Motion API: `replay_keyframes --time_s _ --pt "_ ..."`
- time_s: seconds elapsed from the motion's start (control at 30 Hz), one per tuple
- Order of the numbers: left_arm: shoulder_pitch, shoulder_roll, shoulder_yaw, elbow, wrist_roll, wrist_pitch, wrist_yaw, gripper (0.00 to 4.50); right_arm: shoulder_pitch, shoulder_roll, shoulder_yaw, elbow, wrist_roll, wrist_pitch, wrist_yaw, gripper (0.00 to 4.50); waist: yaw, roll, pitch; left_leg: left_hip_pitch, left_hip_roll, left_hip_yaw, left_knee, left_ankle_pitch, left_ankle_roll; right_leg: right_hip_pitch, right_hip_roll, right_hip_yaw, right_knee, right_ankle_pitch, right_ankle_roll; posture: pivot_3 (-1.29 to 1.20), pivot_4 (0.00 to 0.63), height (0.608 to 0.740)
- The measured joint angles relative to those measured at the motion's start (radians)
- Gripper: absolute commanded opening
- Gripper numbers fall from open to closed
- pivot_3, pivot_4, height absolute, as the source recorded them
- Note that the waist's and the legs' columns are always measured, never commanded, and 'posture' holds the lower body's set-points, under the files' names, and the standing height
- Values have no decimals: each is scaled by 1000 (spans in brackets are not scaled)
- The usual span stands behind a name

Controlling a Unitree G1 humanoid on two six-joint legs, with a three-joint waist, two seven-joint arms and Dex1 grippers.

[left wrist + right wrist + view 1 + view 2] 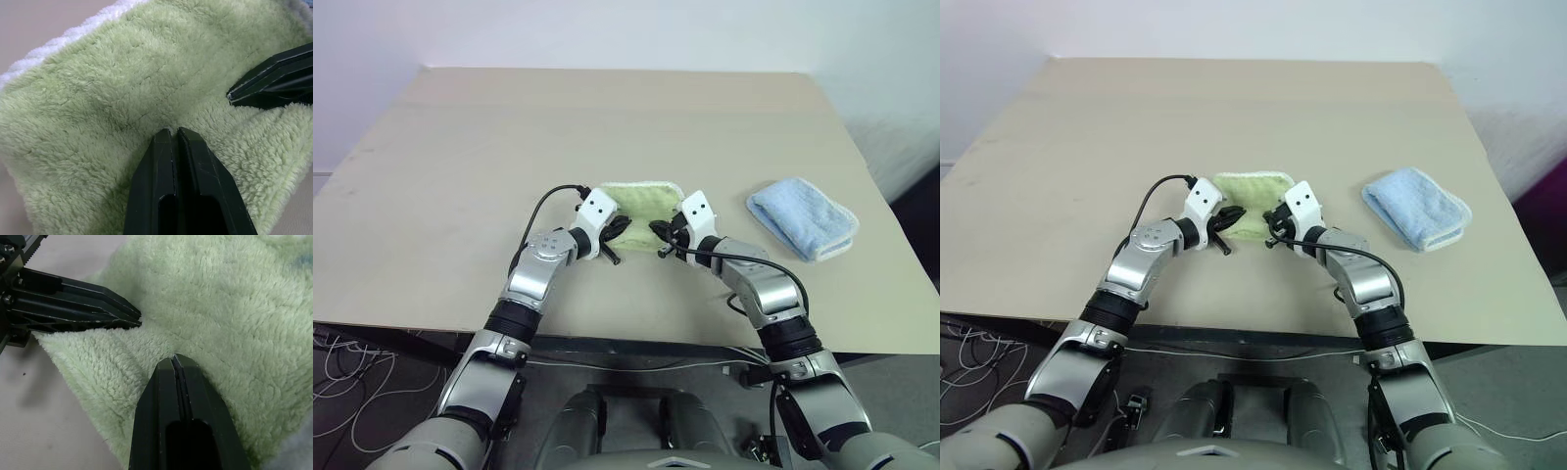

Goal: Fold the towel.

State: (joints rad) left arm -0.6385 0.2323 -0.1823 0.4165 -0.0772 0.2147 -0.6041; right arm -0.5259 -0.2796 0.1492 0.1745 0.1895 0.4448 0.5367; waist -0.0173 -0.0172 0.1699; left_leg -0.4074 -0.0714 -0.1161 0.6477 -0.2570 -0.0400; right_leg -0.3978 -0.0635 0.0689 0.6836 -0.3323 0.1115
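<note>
Table holds two towels, two tools.

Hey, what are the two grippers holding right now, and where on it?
Both are shut on the towel: the left gripper and right gripper are on its upper face, close together, near the middle.

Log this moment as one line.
light green terry towel: folded on table | left gripper: shut on towel | right gripper: shut on towel
</note>
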Motion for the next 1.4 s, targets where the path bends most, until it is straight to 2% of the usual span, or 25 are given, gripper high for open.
replay_keyframes --time_s 0.13,0.27,0.4,0.47,0.6,0.8,0.93,1.17,1.4 --pt "38 -36 93 -67 -102 48 -1 269 31 -1 -9 -62 5 -2 7 0 -1 0 0 -2 0 0 0 0 0 -2 -1 0 0 0 0 0 150 740" --pt "42 -61 275 -231 -326 228 44 269 51 -18 -34 -180 31 9 21 0 -4 0 0 -3 1 0 0 0 0 -4 -1 1 1 0 0 0 150 740" --pt "36 -7 427 -310 -478 386 97 269 53 -48 -89 -274 55 35 18 0 -3 0 0 -2 1 0 0 0 0 -3 0 1 1 0 0 0 150 740" --pt "40 26 462 -305 -513 449 108 269 54 -55 -100 -297 62 51 17 0 -2 0 0 -2 1 0 0 0 0 -3 0 0 1 0 0 0 150 740" --pt "40 81 495 -230 -562 588 121 1177 53 -55 -102 -326 70 72 9 0 -1 0 0 -2 0 0 0 0 0 -3 0 0 1 0 0 0 150 740" --pt "28 123 509 -115 -634 773 59 3190 50 -54 -102 -329 70 73 -3 0 -2 0 0 -2 0 0 0 0 0 -3 0 0 1 0 0 0 150 740" --pt "2 152 461 -66 -634 831 -14 4488 51 -52 -102 -329 70 73 -17 0 -3 0 0 -2 0 0 0 0 0 -4 0 0 1 0 0 0 150 740" --pt "-52 147 391 18 -613 847 -98 4488 51 -45 -104 -330 70 72 -37 0 4 0 0 -2 -1 0 0 0 0 -3 -1 0 1 0 0 0 150 740" --pt "-108 59 352 87 -579 824 -134 4488 51 -44 -113 -340 72 72 -48 0 7 -1 0 -2 -1 0 0 0 0 -3 -1 0 1 0 0 0 150 740"
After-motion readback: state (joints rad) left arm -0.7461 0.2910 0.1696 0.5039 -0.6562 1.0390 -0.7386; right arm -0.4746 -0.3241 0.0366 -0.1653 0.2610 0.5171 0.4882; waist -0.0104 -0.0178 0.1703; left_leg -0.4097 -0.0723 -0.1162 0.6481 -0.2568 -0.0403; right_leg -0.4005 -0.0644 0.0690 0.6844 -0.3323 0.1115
